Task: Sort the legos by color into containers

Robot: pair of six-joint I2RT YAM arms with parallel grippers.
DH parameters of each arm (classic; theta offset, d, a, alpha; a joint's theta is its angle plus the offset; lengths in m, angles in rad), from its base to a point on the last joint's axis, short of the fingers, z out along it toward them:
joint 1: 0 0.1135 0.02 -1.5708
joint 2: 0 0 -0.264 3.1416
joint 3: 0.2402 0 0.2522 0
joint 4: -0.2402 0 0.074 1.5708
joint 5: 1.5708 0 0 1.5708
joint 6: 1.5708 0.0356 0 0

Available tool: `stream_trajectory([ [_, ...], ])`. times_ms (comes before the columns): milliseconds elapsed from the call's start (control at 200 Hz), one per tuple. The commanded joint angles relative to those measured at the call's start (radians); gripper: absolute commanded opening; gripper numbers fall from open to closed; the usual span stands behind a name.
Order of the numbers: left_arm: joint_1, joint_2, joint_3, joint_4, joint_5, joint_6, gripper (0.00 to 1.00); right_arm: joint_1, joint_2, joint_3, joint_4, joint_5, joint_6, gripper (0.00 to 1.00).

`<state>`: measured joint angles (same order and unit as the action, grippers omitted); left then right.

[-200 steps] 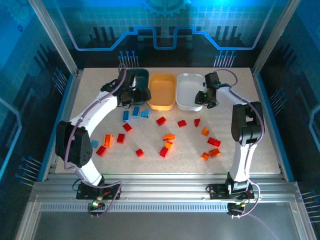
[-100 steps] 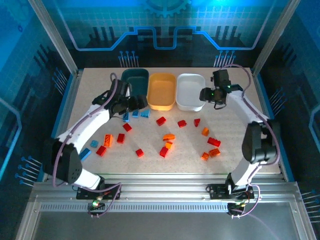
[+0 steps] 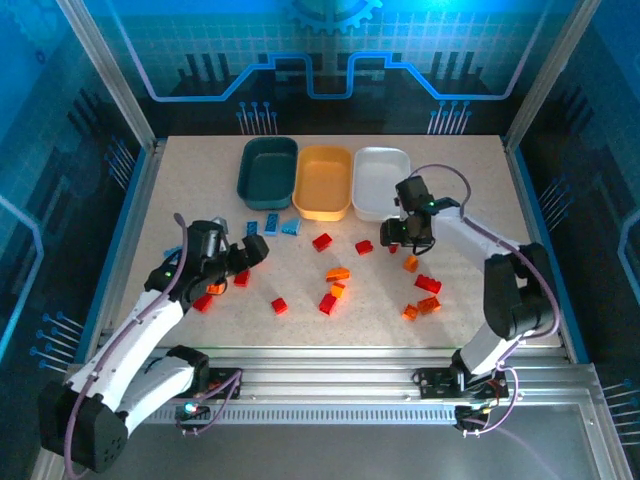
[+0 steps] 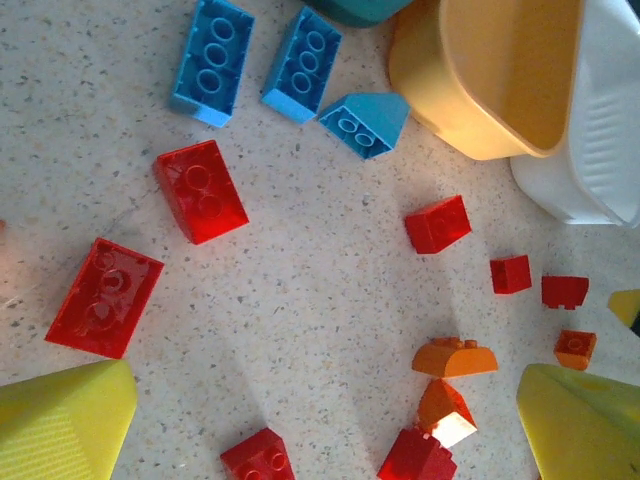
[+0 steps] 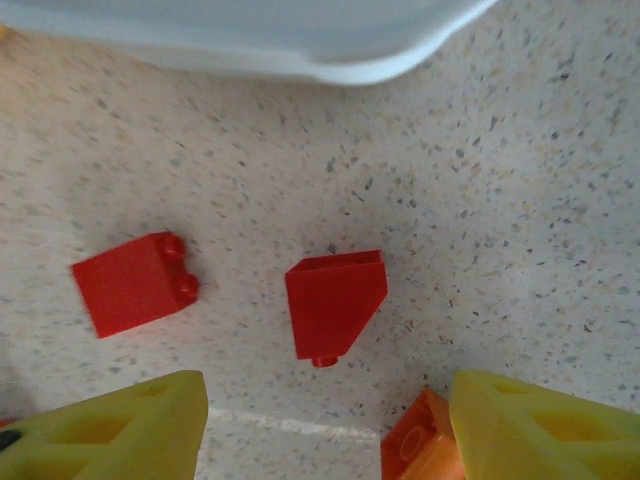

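- Roughly twenty legos lie loose on the table, with red, orange and blue mixed, all in front of the three containers. I make out no brick inside any tray, so I judge the sorting barely begun.
- Several blue bricks cluster just beside the dark teal tray. Reds and oranges spread across the middle and right.
- The yellow-orange tray sits between the teal one and the white tray. All three are packed side by side at the far edge, probably so either arm can reach any colour's tray.
- My right gripper hangs low near the white tray's front rim, fingers spread with nothing between them. A red slope brick lies just ahead of the gap and an orange brick sits beside one finger. I read that as lining up on the red one.
- My left gripper is released wide and empty over the left-hand pieces, with two flat red bricks ahead of it. I'd guess it is placed there to pick one.
- No brand, label or lettering is readable. The stud tops are too small, and the back panel carries a blue circuit pattern without words I can read.
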<state>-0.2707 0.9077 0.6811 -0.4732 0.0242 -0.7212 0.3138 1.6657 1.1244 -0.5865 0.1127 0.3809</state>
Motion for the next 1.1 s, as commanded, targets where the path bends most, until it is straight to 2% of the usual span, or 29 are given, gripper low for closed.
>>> stream_trajectory([
  [0, 0.013, 0.006, -0.03, 0.02, 0.043, -0.057, 0.99, 0.011, 0.065, 0.054, -0.044, 0.028, -0.014, 0.64],
  [135, 0.015, 0.048, -0.028, 0.031, 0.082, -0.072, 0.99, 0.022, 0.118, 0.06, -0.025, 0.01, -0.006, 0.61],
  [555, 0.039, 0.089, 0.013, 0.008, 0.092, -0.049, 0.99, 0.029, 0.223, 0.12, -0.033, 0.041, 0.006, 0.38],
  [680, 0.042, 0.099, 0.028, 0.005, 0.093, -0.047, 0.99, 0.039, 0.193, 0.108, -0.034, 0.063, 0.004, 0.31],
  [890, 0.042, 0.115, 0.05, 0.005, 0.097, -0.051, 0.99, 0.088, 0.026, 0.09, -0.072, 0.117, -0.009, 0.29],
  [995, 0.043, 0.117, 0.071, -0.02, 0.085, -0.036, 0.99, 0.106, -0.041, 0.136, -0.098, 0.133, -0.019, 0.29],
  [1096, 0.051, 0.119, 0.081, -0.045, 0.068, -0.022, 0.99, 0.087, 0.007, 0.238, -0.109, 0.138, -0.045, 0.29],
])
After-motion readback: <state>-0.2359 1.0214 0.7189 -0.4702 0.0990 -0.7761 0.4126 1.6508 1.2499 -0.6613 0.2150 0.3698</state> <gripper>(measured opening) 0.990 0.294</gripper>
